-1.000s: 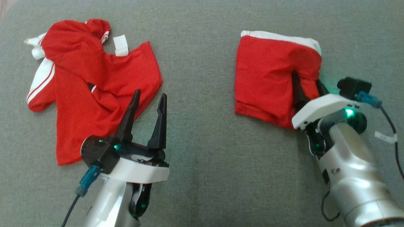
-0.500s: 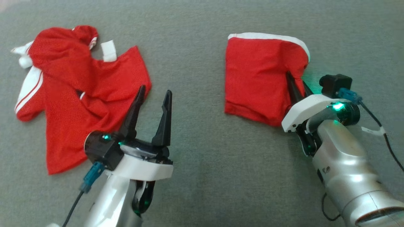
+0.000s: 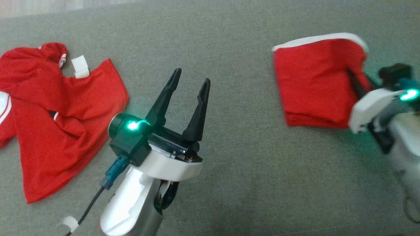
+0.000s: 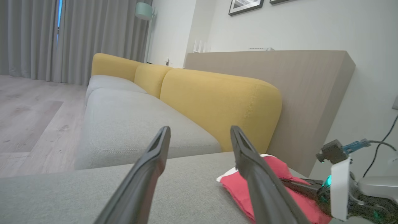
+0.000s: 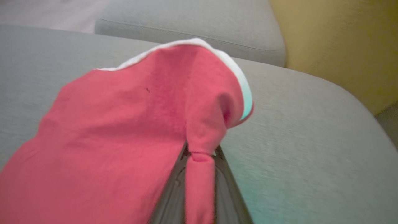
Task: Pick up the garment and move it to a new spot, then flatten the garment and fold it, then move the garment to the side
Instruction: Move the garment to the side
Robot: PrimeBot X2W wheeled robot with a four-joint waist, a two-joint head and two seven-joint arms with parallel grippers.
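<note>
- Surface: grey sofa cushion (image 3: 236, 183), with a yellow backrest (image 4: 214, 102) behind it and wood floor (image 4: 28, 118) beyond.
- Task item: the folded red garment (image 3: 315, 88) lies on the right part of the cushion. Its white trim (image 3: 315, 38) is on the far edge and the layers look stacked and mostly flat.
- Right gripper (image 3: 360, 80): clamped on a bunched tuck of cloth at the garment's right edge. The right wrist view shows the fold pinched between the two fingers.
- Left gripper (image 3: 192, 75): jaws apart, holding nothing, hovering over bare cushion mid-surface, well apart from the folded garment.
- Second red garment (image 3: 59, 124): crumpled at the far left. Not part of this step.
- Judged step: the last one, shifting the folded piece to the side.
- How to do it well:
  - It's a single-point pinch at one edge, so a high lift would likely let the layers hang open. Go low, or slide it.
  - Pull along the fold line, slow and steady, so cushion friction doesn't peel the bottom layer.
  - The right edge of the cushion is near. Stop short so nothing overhangs.
  - Let the cloth rest fully before opening, then back straight out so the fingers don't snag the tuck.
  - Hold the left arm out of the path.
</note>
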